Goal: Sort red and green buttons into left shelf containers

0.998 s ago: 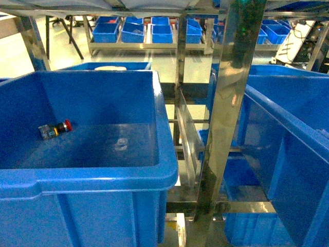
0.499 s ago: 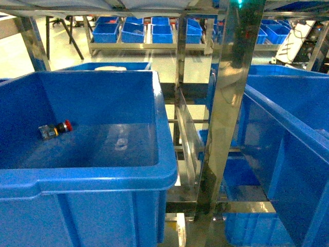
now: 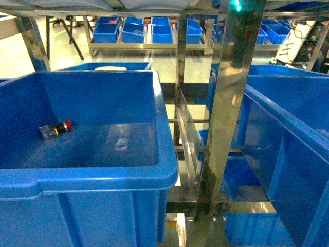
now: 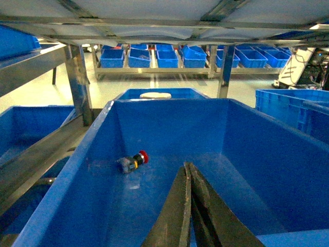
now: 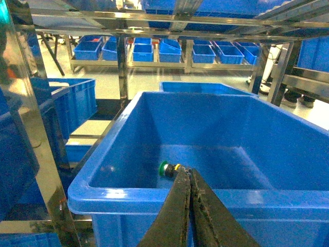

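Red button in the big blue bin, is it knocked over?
Yes, the red button lies on its side on the floor of the blue bin, cap pointing right. Nothing looks broken or spilled.

Button [image 3: 55, 128] in left bin [image 3: 103, 177]

The right tool [image 5: 189, 177] hides the green button's [image 5: 165, 168] base.

From my head camera almost nothing changed. The steel upright [image 3: 226, 108] right of centre drifted very slightly across the frame, and the reflections along it shifted. A small green glint [image 3: 237, 5] at its top edge grew brighter and clearer than it had been in the two earlier moments. I saw no other difference.
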Motion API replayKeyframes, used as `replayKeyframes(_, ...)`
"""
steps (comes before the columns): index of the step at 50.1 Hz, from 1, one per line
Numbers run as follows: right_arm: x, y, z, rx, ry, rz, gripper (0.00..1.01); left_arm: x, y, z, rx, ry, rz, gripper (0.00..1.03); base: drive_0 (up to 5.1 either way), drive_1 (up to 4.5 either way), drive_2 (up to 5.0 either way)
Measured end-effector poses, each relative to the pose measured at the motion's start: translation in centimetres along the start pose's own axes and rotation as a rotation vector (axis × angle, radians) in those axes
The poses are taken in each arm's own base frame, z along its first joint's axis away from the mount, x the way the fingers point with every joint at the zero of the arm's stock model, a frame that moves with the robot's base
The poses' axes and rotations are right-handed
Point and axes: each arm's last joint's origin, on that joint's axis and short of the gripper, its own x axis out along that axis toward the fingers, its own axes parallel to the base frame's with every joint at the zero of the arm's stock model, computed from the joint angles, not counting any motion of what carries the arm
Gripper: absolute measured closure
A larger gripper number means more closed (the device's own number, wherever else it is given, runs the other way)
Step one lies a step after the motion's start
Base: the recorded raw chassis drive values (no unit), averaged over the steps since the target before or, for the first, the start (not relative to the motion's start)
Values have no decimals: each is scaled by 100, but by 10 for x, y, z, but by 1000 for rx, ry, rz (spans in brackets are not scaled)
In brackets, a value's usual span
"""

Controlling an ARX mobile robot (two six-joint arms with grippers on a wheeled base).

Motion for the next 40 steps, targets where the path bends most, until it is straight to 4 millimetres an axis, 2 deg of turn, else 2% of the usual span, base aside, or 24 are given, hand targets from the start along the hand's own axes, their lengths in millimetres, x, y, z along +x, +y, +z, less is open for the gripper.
replayKeyframes(6,-8,0,-6,0,52,2,99,-3,0,-1,0,6,0,101,0,0,0)
replayKeyframes(8,-11,0,-3,1,8,0,99,-4,0,-1,0,6,0,101,0,0,0)
replayKeyframes(40,-11,0,-3,2,10,-1,99,-22,0,-5,2,30,5,101,0,0,0)
